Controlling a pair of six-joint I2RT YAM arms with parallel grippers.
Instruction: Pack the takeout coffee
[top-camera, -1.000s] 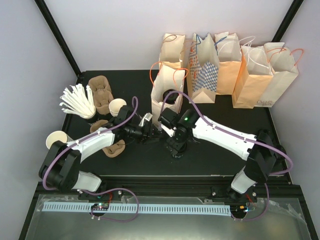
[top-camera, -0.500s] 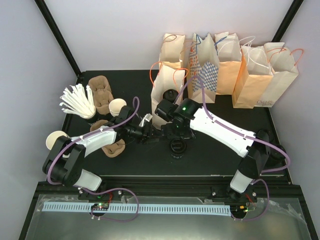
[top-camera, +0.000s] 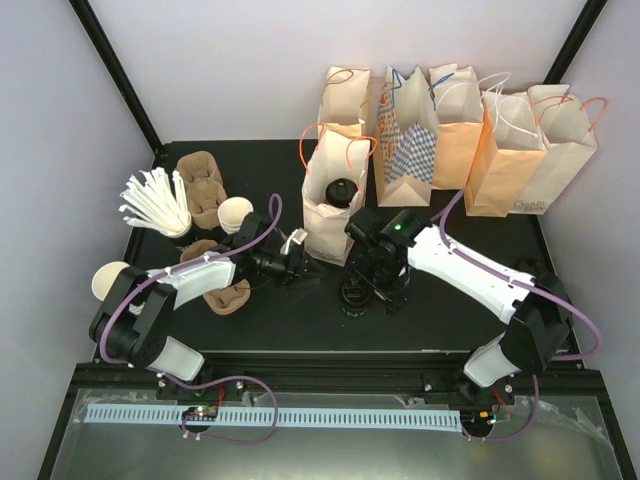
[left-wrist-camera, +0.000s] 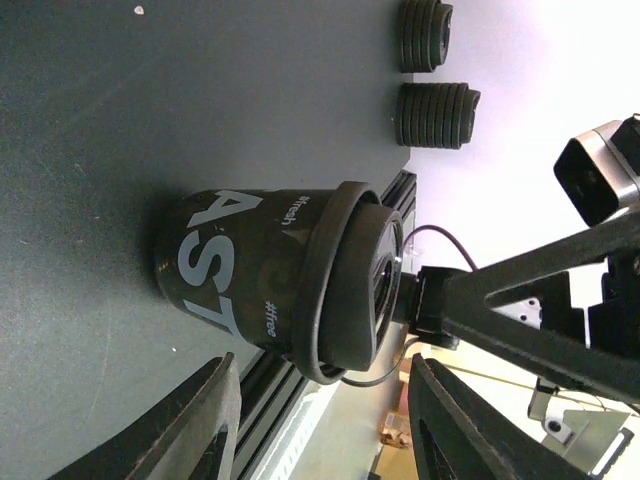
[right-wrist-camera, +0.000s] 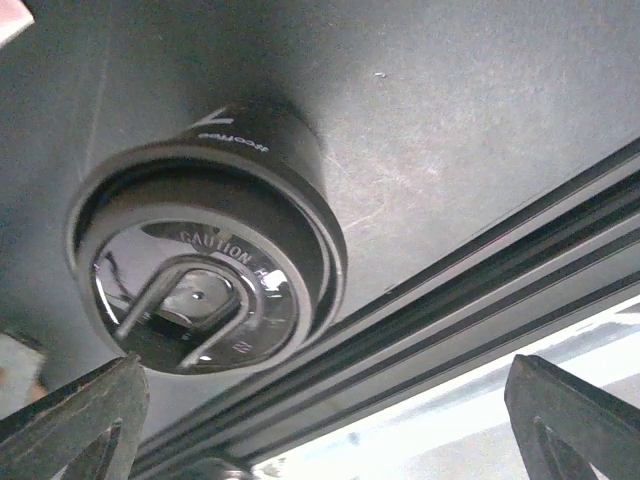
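1. The right gripper hangs wide open and empty above the black-lidded coffee cup.
2. The cup stands upright on the dark table, near the open paper bag.
3. The left gripper, fingers parted and empty, faces the cup.

overhead looks down; both wrists near lidded cup.

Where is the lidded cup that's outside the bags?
In the top view the lidded cup stands near the middle of the table's front edge, under the right gripper and in front of the nearest paper bag.
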